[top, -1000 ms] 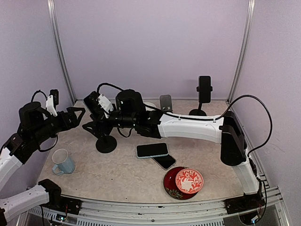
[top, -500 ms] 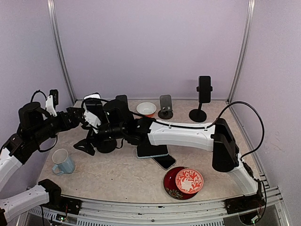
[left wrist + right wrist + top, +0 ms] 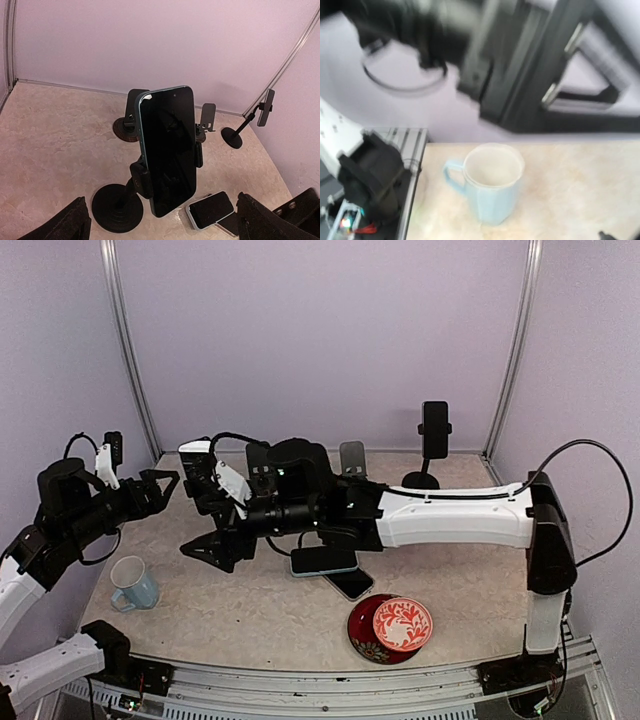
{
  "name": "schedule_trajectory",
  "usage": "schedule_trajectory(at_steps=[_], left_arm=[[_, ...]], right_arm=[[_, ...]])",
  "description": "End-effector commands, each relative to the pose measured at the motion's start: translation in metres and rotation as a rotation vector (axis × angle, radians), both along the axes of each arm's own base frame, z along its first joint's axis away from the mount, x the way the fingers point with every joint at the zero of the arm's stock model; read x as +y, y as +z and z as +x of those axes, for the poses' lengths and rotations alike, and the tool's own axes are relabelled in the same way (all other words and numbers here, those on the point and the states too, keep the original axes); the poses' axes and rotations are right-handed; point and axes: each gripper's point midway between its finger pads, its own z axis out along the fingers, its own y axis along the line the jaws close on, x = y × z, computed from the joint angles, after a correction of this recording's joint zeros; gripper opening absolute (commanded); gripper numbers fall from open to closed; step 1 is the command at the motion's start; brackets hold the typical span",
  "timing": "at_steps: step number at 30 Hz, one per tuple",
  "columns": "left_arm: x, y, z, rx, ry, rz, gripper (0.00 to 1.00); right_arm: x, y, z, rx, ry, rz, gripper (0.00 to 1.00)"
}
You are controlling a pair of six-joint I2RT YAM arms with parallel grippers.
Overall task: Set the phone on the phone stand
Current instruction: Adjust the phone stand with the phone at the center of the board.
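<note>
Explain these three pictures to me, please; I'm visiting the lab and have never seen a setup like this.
These are two robot arms bolted to a table's near edge. The wide picture looks down from above and behind them; the other two come from a camera on each wrist. The left gripper is open and empty; its camera faces a dark-screened smartphone clamped upright in a black round-based stand. The right gripper, also open, reaches across; its blurred camera shows a pale blue ceramic mug. Also on the beige table: a light-edged phone and a dark phone, both flat, a red patterned dish, and a tall black stand at the back.
</note>
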Motion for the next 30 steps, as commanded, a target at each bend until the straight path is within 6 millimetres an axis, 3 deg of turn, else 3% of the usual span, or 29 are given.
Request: schedule_trajectory(at_steps=[1, 7, 13, 19, 24, 30], left_arm=[[0.006, -0.003, -0.001, 0.001, 0.024, 0.023, 0.99], [0.001, -0.014, 0.002, 0.045, 0.009, -0.003, 0.99], [0.0, -0.026, 0.007, 0.083, 0.037, -0.056, 0.99], [-0.014, -0.049, 0.011, 0.132, 0.003, -0.127, 0.99], [-0.02, -0.062, 0.02, 0.144, 0.017, -0.088, 0.97], [-0.024, -0.052, 0.029, 0.086, 0.004, -0.089, 0.86]], right_arm=[[-0.049, 0.083, 0.007, -0.066, -0.13, 0.201, 1.0], [-0.112, 0.073, 0.035, -0.071, -0.399, 0.188, 1.0], [-0.158, 0.058, 0.045, -0.067, -0.528, 0.178, 1.0], [-0.176, 0.037, 0.048, -0.045, -0.564, 0.153, 1.0], [-0.185, 0.033, 0.047, -0.047, -0.572, 0.142, 1.0], [-0.196, 0.03, 0.043, -0.05, -0.572, 0.138, 1.0]])
